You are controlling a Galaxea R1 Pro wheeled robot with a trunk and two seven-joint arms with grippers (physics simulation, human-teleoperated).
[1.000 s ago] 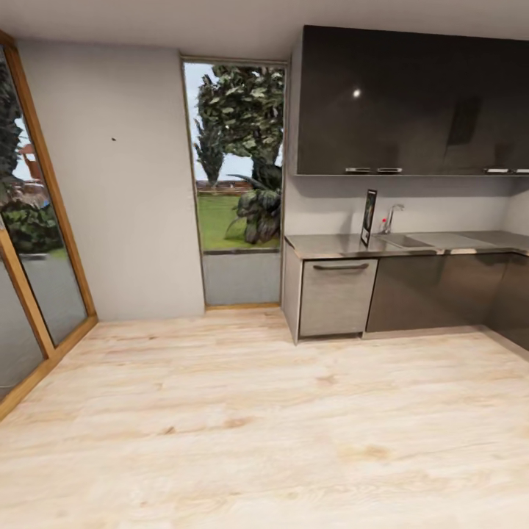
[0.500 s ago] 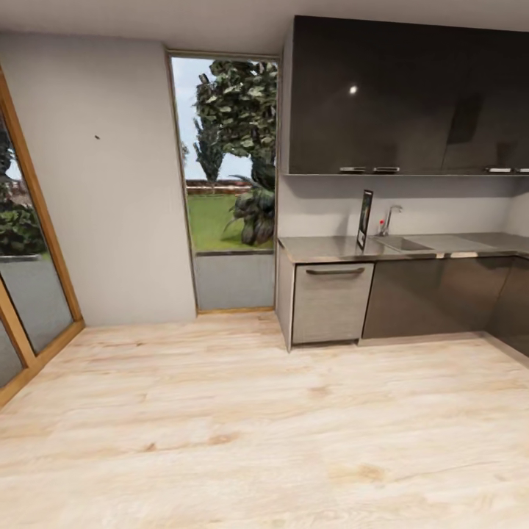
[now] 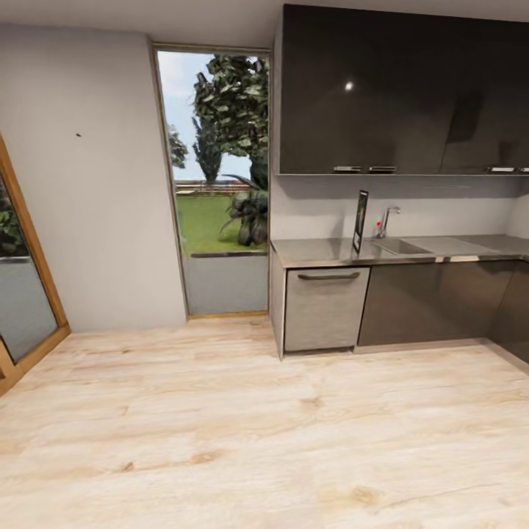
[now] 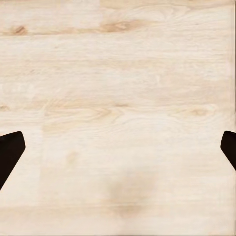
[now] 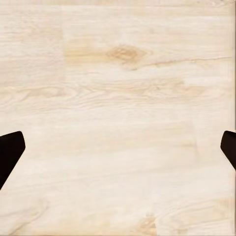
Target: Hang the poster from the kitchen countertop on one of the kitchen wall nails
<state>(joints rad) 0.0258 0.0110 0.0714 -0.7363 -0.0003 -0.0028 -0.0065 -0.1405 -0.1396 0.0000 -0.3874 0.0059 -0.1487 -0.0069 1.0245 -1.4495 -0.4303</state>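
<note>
The poster (image 3: 360,222) stands upright on the kitchen countertop (image 3: 323,252), seen nearly edge-on as a narrow dark slab beside the sink (image 3: 402,246) and chrome tap (image 3: 386,219). A wall nail (image 3: 78,135) shows as a dark speck on the light grey wall at the left. In the left wrist view my left gripper (image 4: 118,152) is open over bare wooden floor, its dark fingertips (image 4: 10,152) spread to the frame's sides. My right gripper (image 5: 118,152) is likewise open above the floor, nothing between its fingertips (image 5: 10,152).
Light wooden floor (image 3: 257,426) lies between me and the counter. A dishwasher front (image 3: 325,300) and dark glossy cabinets (image 3: 433,301) sit under the worktop, with dark wall cabinets (image 3: 397,92) above. A tall window (image 3: 217,176) stands between wall and kitchen; a wood-framed glass door (image 3: 22,294) is far left.
The whole head view has shifted: wall, window and counter slid leftward and look slightly nearer, so the camera has moved. Nothing in the room itself has moved.
</note>
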